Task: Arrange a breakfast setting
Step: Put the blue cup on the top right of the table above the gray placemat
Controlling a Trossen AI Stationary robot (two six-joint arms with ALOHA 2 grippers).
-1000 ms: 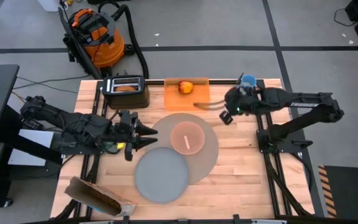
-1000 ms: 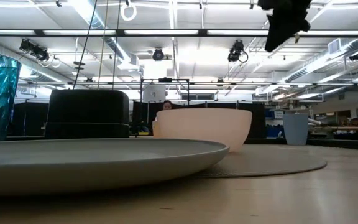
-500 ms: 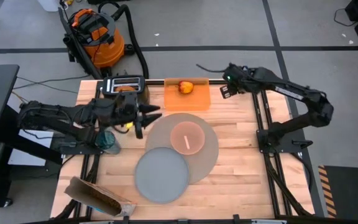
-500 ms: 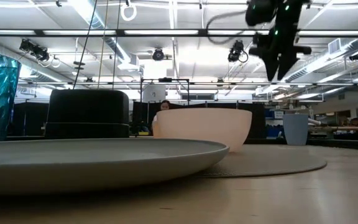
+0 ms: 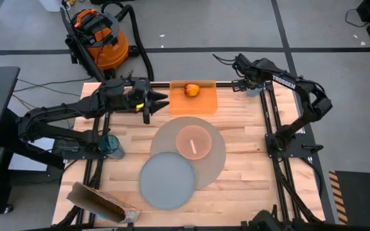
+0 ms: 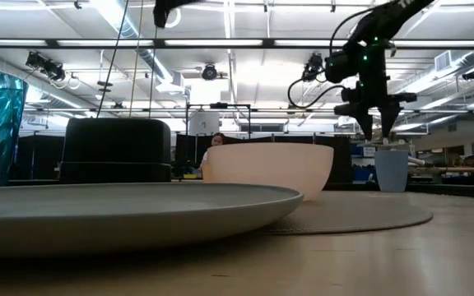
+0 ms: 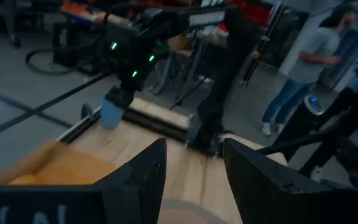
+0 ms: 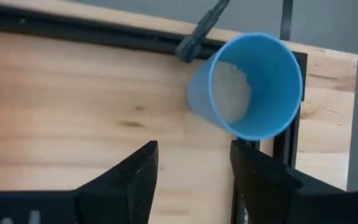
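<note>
The round grey-brown mat point(image 5: 216, 154) lies mid-table. The pink bowl point(image 5: 193, 140) stands on it with a pale strip, seemingly the spoon point(image 5: 193, 147), inside. The grey plate point(image 5: 166, 181) overlaps the mat's near-left edge. The apple point(image 5: 192, 89) sits on the orange board point(image 5: 204, 101). The light-blue cup point(image 8: 247, 84) stands upright at the far right edge. My right gripper point(image 8: 194, 180) is open, points down and hovers just beside the cup; it also shows in the high view point(image 5: 241, 84). My left gripper point(image 5: 162, 100) is open and empty, left of the board. The bagel is hidden.
The black toaster point(image 6: 118, 148) stands at the far left, mostly under my left arm in the high view. A teal glass point(image 5: 111, 145) stands at the left edge and a brown cardboard piece point(image 5: 101, 202) at the near left. People stand beyond the table point(image 7: 303, 68).
My left gripper has swung from beside the plate toward the far edge and the right, ending next to the orange board and uncovering the teal glass. My right gripper has gone toward the far edge and now hangs by the blue cup.
</note>
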